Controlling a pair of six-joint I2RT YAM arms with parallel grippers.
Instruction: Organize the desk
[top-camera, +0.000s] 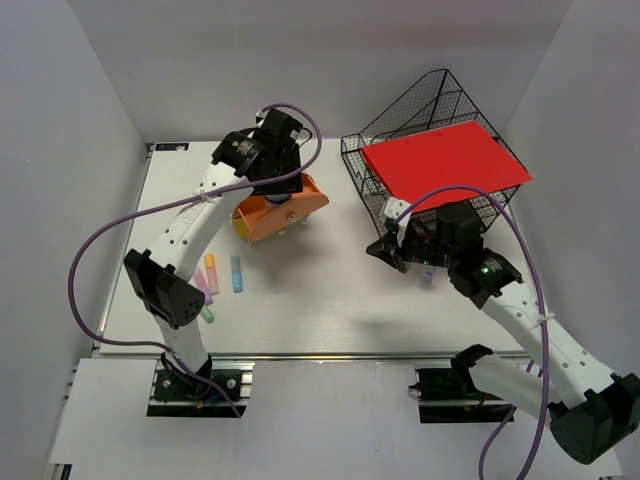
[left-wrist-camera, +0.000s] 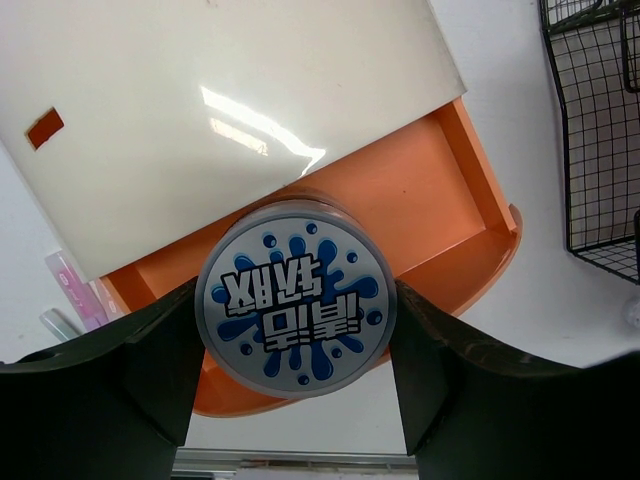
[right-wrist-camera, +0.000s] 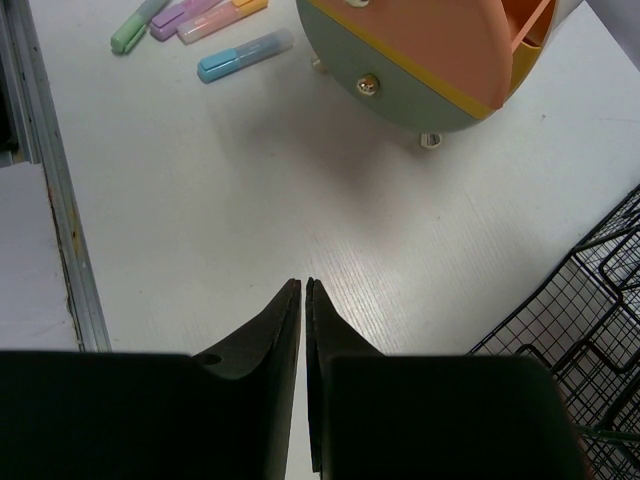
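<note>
Left wrist: left gripper (left-wrist-camera: 295, 335) jaws clamp splash-label tub (left-wrist-camera: 295, 285) above open drawer box (left-wrist-camera: 200, 120) | right gripper (right-wrist-camera: 303, 292) jaws pressed together, empty, over desk (right-wrist-camera: 200, 210) right of drawer box

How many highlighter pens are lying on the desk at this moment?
4, all on the left part of the desk, near the left arm: blue pen, orange pen, purple pen, green pen. The arm may hide more.

white rectangular desk (top-camera: 330, 300), flat, faint wood grain, silver metal rail (top-camera: 330, 354) along near long edge, plain white walls (top-camera: 300, 60) around
</note>
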